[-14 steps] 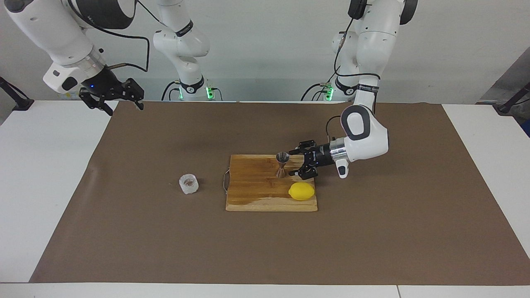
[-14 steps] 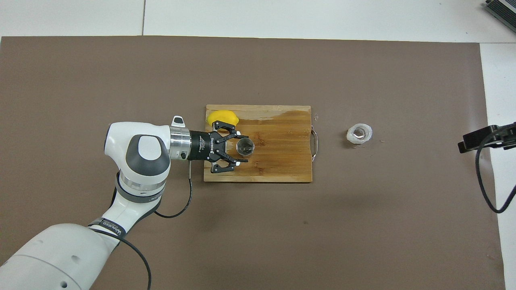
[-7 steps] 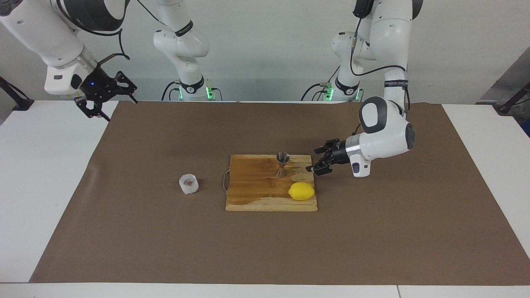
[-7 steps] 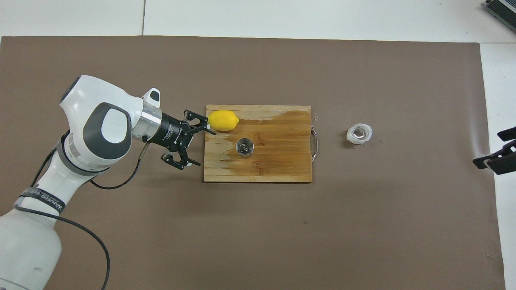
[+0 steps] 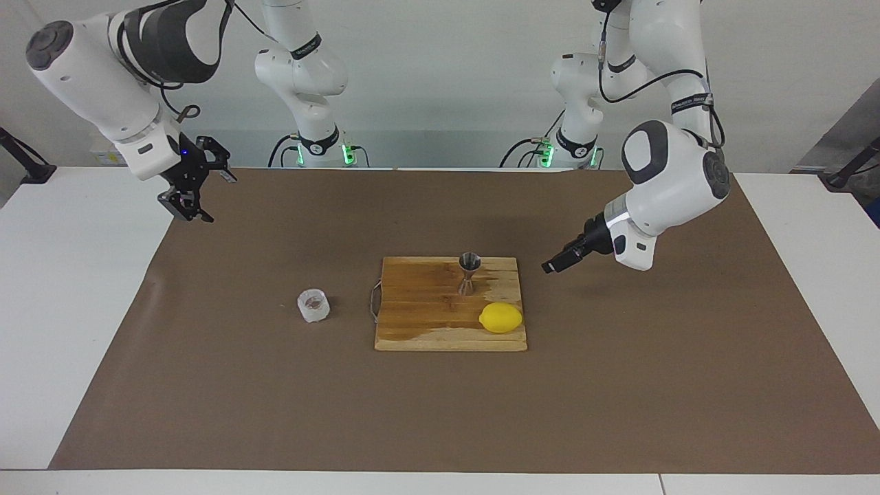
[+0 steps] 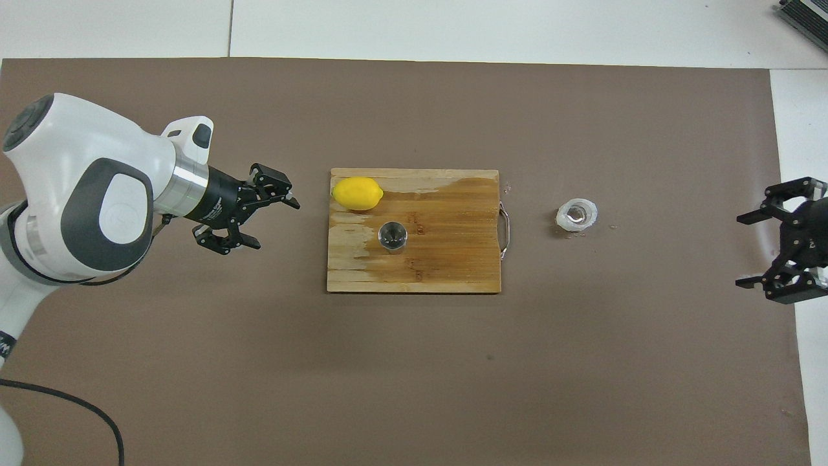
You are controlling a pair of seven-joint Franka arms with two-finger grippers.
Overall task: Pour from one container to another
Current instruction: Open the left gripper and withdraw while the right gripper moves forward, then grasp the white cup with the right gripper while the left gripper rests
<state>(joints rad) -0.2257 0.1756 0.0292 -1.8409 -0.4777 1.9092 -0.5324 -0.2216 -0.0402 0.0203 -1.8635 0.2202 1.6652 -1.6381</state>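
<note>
Both grippers empty, jaws wide: left gripper (image 6: 268, 217) over the mat beside the cutting board (image 5: 419, 330), right gripper (image 6: 773, 249) over the mat's edge. Jigger (image 5: 469, 273) upright on the board; cup (image 5: 313, 305) on the mat (0 contact). Judged: pour done or unstarted; next needs a cup grasp.

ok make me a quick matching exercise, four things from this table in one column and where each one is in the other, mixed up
Things:
1. small shiny steel hourglass jigger
2. yellow lemon
3. small translucent ribbed plastic cup
4. left gripper

Places:
A. on the brown mat, off the board, toward the right arm's end
B. over the mat, beside the wooden cutting board
C. upright near the board's middle
D. at a board corner farther from the robots

Pairs: 1-C, 2-D, 3-A, 4-B
</note>
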